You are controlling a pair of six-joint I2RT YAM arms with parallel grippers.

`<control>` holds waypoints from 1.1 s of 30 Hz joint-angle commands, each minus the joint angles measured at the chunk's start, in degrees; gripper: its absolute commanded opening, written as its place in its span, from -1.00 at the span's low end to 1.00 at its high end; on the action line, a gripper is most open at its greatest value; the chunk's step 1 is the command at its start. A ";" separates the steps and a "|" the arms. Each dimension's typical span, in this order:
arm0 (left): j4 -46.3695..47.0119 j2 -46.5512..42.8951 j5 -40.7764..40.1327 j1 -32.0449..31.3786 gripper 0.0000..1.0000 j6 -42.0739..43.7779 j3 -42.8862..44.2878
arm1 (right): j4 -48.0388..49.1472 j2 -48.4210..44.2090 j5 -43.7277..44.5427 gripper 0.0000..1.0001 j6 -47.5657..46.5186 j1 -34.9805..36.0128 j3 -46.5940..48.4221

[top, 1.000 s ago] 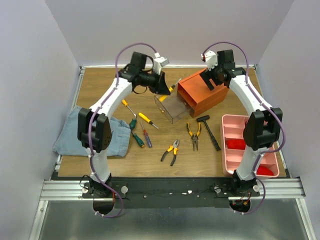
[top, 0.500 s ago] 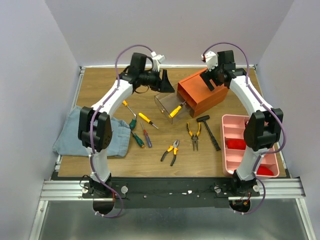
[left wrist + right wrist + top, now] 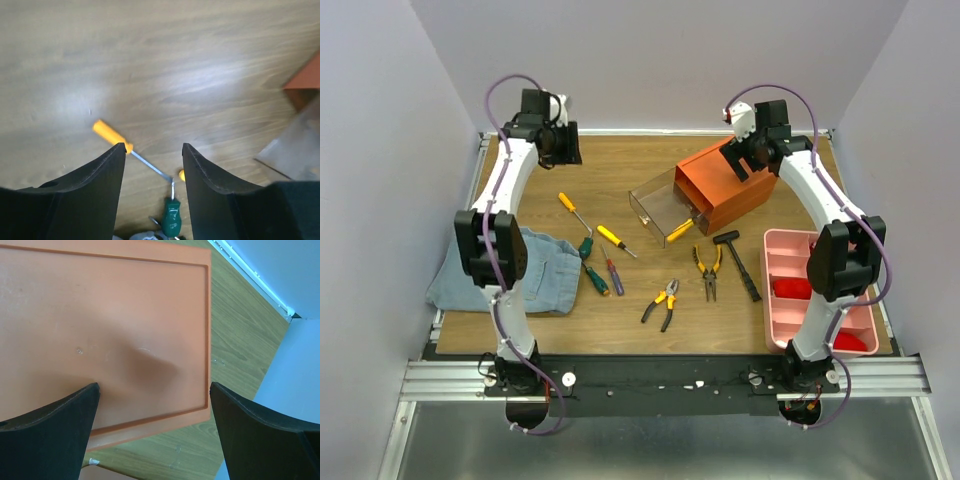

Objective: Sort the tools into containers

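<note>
- The orange cabinet [image 3: 730, 190] stands towards the back right of the table, and I place everything else from it.
- One clear drawer [image 3: 655, 208] is pulled out of the cabinet's left-front face. A yellow-handled screwdriver [image 3: 678, 229] lies inside it, close to the cabinet.
- My left gripper [image 3: 152, 150] is well to the left of the cabinet, near the table's back edge. Its fingers are spread with nothing between them, only wood and screwdrivers showing below.
- Through that wrist camera I see an orange-handled screwdriver [image 3: 112, 136] on the table. Its shaft tip is at the shaft tip of a stubby green screwdriver [image 3: 171, 222].
- My right gripper [image 3: 155, 390] hangs over the cabinet's flat top with its fingers wide apart, gripping nothing. Whether they touch the lid I cannot tell.
- Left-front of the cabinet, beyond the open drawer, lie another yellow screwdriver [image 3: 611, 237], a red-blue screwdriver [image 3: 611, 272] and a second green screwdriver [image 3: 597, 282].
- In front of the cabinet are the yellow-handled pliers [image 3: 708, 270], with the black hammer [image 3: 738, 262] just to their right.
- The orange-handled pliers [image 3: 663, 303] lie further forward and a little left of those.
- A pink tray [image 3: 775, 285] sits to the front right of the cabinet, with red items in its compartments.
- A blue cloth [image 3: 470, 280] is crumpled well to the left-front of the cabinet, at the table's left edge.
</note>
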 commanded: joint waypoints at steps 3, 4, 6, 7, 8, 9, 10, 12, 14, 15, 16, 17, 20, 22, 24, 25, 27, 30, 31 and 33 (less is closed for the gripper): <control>-4.93 9.57 -13.92 -1.00 0.15 -6.27 3.46 | -6.08 2.83 -0.65 1.00 -0.92 0.62 -1.42; -5.20 11.14 -15.67 -1.00 0.14 -6.62 4.00 | -5.90 2.65 -0.38 1.00 -1.10 0.62 -1.86; -5.72 12.29 -18.06 -1.00 0.14 -7.06 4.70 | -5.55 1.77 0.40 1.00 -1.80 0.62 -3.52; -6.16 13.43 -18.67 -1.00 0.10 -7.93 4.79 | -5.37 1.42 0.67 1.00 -2.07 0.62 -3.97; -6.77 13.62 -19.46 -1.00 0.09 -8.64 4.45 | -5.28 1.16 0.93 1.00 -2.59 0.62 -4.41; -6.95 13.70 -19.90 -1.00 0.06 -9.25 3.31 | -5.20 0.81 1.37 1.00 -2.77 0.62 -4.76; -7.30 13.88 -20.26 -1.00 0.03 -10.65 2.52 | -5.02 0.54 1.64 1.00 -2.95 0.62 -5.37; -8.18 14.06 -22.09 -1.00 0.02 -12.07 0.07 | -4.93 0.36 1.90 1.00 -3.30 0.62 -5.64; -8.62 14.41 -22.98 -1.00 0.03 -14.08 -1.35 | -5.02 0.36 2.17 1.00 -3.56 0.62 -5.56; -8.80 14.76 -22.98 -1.00 0.04 -14.44 -1.97 | -5.11 0.45 2.43 1.00 -3.65 0.62 -5.38; -8.89 15.63 -23.16 -1.00 0.05 -14.88 -2.06 | -5.11 0.63 2.52 1.00 -3.65 0.53 -5.29; -8.89 16.16 -22.81 -1.00 0.05 -15.23 -2.06 | -5.20 0.63 2.61 1.00 -3.74 0.62 -4.94; -8.28 18.62 -20.70 -1.00 0.05 -15.24 -0.57 | -5.55 0.89 2.96 1.00 -3.83 0.71 -4.68; -8.10 20.46 -20.52 -1.00 0.02 -14.54 1.36 | -5.63 0.80 3.22 1.00 -4.00 0.88 -4.76; -7.75 21.26 -20.87 -1.00 -0.05 -14.10 2.33 | -5.64 0.45 3.48 1.00 -4.18 0.97 -5.29; -7.75 21.96 -20.53 -0.91 -0.11 -13.49 2.94 | -5.72 0.19 3.49 1.00 -4.18 1.14 -5.55; -7.40 22.49 -18.43 -0.83 -0.19 -13.13 3.21 | -5.81 -0.34 3.40 1.00 -4.26 1.15 -6.34; -6.70 22.24 -14.56 -0.74 -0.81 -11.46 2.95 | -5.81 -0.78 3.75 1.00 -4.53 1.23 -7.14; -6.43 21.01 -12.11 -0.82 -1.00 -11.37 2.86 | -5.64 -0.87 3.75 1.00 -4.62 1.15 -7.31; -5.38 19.51 -7.02 -0.65 -1.00 -11.63 3.56 | -5.64 -0.87 3.75 1.00 -4.70 1.15 -7.23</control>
